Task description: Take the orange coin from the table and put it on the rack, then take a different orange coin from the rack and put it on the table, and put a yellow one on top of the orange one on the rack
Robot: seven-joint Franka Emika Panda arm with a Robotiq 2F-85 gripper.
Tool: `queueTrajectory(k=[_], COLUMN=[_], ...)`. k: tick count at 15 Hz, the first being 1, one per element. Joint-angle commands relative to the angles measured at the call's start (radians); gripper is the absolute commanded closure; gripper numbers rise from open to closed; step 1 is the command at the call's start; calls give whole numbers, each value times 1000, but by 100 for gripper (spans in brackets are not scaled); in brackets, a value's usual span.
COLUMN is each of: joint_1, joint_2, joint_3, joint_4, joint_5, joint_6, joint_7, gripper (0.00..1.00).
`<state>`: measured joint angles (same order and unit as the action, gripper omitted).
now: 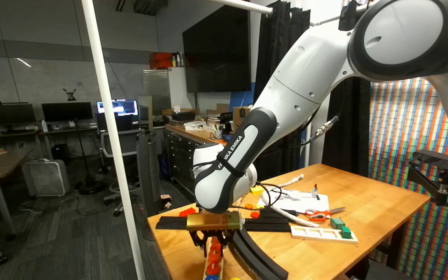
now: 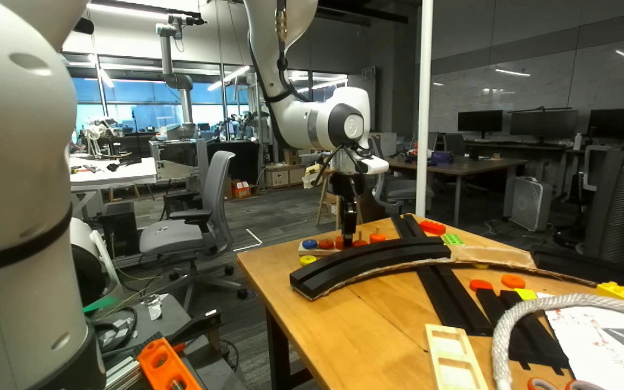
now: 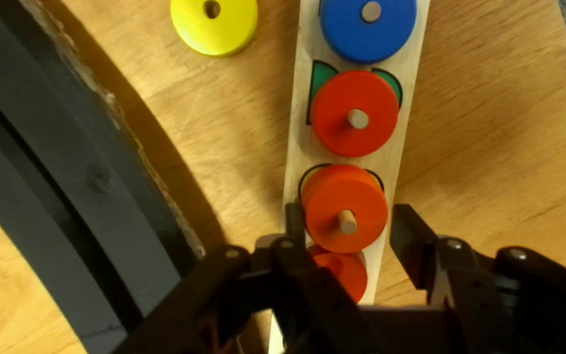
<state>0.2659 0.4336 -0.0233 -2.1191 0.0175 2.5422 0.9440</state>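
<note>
1. Near the center of the wrist view, an orange disc (image 3: 334, 206) sat around a wooden peg (image 3: 347, 222) on the long pale rack (image 3: 300, 147).
2. At lower center, the gripper (image 3: 347, 222) stood with its black fingertips apart, one on each side of that disc; whether they were clamped on it could not be told.
3. Below it on the rack, a second orange disc (image 3: 347, 275) was partly hidden by the gripper; above sat a red disc (image 3: 337, 123), then a blue disc (image 3: 356, 39) cut off by the top edge.
4. Toward the upper left, a yellow disc (image 3: 214, 32) lay flat on the wooden table (image 3: 484, 123), apart from the rack.
5. Along the left side, a black curved track (image 3: 101, 162) ran diagonally.
6. At the right of an exterior view, a loose orange disc (image 2: 513, 280) and a redder disc (image 2: 481, 285) lay near straight black strips (image 2: 447, 300) and a thick rope (image 2: 501, 336).
7. Toward the lower right of an exterior view, scissors (image 1: 327, 213) lay near a shallow wooden tray (image 1: 325, 238) with a green block (image 1: 346, 232) at its right end.
</note>
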Motion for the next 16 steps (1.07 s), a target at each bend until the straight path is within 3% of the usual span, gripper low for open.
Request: queueTrajectory(k=[1, 3, 11, 16], joint_1=[-13, -11, 2, -2], joint_2=[-36, -42, -111, -188], joint_3=[11, 9, 0, -2], joint_4=[-33, -37, -72, -150], joint_5=[3, 0, -32, -46], joint_6=[18, 17, 0, 29], joint_7=[-19, -16, 10, 42], gripper=[81, 77, 77, 77])
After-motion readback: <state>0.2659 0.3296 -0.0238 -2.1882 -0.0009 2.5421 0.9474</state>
